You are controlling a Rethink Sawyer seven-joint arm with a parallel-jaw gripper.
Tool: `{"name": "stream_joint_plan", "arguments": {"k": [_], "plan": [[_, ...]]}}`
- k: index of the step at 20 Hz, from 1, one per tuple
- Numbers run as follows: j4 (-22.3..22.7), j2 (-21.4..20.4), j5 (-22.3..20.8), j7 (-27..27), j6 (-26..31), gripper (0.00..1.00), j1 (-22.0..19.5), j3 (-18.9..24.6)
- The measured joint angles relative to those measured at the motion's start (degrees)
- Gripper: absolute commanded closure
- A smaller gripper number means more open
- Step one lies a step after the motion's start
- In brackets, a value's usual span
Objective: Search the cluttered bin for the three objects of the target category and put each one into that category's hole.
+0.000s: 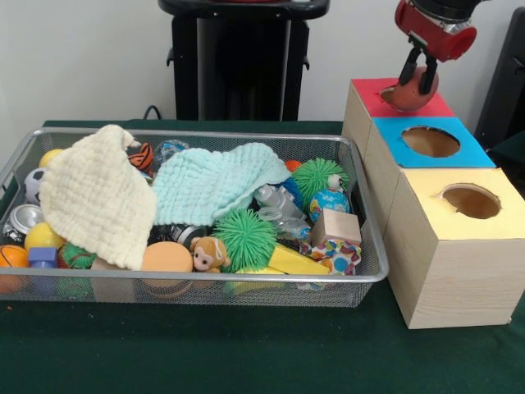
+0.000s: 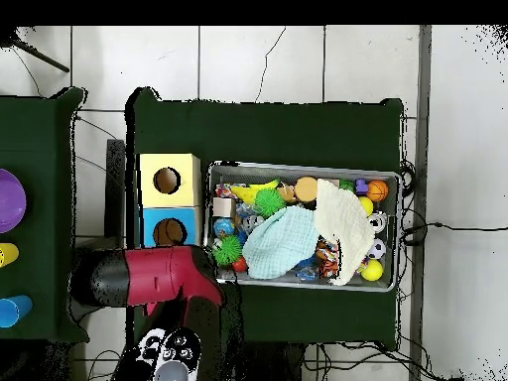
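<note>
Ball [image 1: 414,89], reddish-brown: I see it clasped in the gripper [image 1: 417,75] above the red-topped box [image 1: 367,89] (hole beneath). Bin [image 1: 371,275] remains cluttered; earlier deposits unknowable.

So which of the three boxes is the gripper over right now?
The red-topped box, farthest back; the gripper holds a brownish ball at its hole.

I find no readable text, label, brand, number or sign in either view. The coloured tops of the wooden boxes [image 1: 443,205] beside the wire bin [image 1: 361,275] are plain, and the patterns on the toys inside that bin are too small for me to make out.
</note>
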Motion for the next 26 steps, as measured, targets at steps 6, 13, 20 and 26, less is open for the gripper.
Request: {"name": "stream_joint_plan", "arguments": {"k": [6, 13, 20, 26], "plan": [[0.0, -0.4, 0.0, 0.0, 0.0, 1.00, 0.9, 0.0], [0.2, -0.4, 0.0, 0.0, -0.7, 1.00, 2.0, 0.0], [0.9, -0.3, 0.0, 0.0, -4.3, 1.00, 2.4, 0.0], [1.9, -0.1, 0.0, 0.0, -8.6, 1.00, 2.4, 0.0]]}}
